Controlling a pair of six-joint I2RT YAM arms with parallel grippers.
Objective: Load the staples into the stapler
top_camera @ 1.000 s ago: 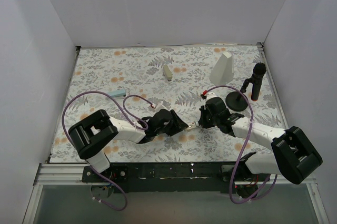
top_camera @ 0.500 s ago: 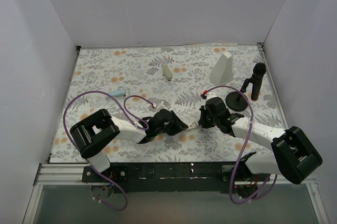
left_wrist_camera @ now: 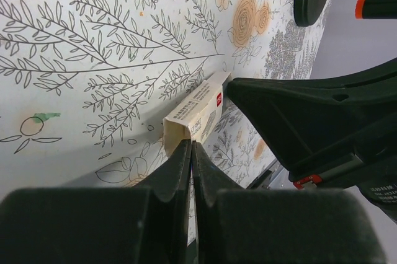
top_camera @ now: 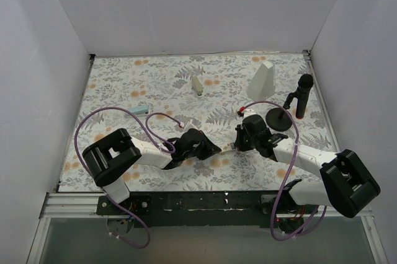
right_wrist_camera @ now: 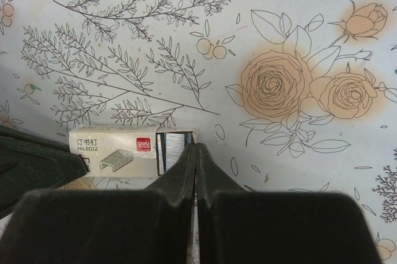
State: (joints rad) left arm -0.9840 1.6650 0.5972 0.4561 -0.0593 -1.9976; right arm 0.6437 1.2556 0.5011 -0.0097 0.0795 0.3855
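Near the front of the table (top_camera: 124,78), the left gripper (left_wrist_camera: 191,146) and the right gripper (right_wrist_camera: 196,147) are meeting opposite ends of the staples box (right_wrist_camera: 115,150). Both have their jaws fully closed, and a grip cannot be confirmed. The box is lying flat, with its right end open. Farther back on the left, the light blue stapler (top_camera: 138,110) is lying apart from both arms. Beyond it, a beige stapler (top_camera: 197,84) and a white wedge (top_camera: 262,80) are resting.

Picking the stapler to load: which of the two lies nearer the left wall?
The light blue stapler; the beige stapler lies farther back, near the middle.

The floral table (top_camera: 124,78) carries a staples box (right_wrist_camera: 115,147), blue stapler (top_camera: 138,110), beige stapler (top_camera: 197,85), white wedge (top_camera: 262,80) and microphone stand (top_camera: 279,119).
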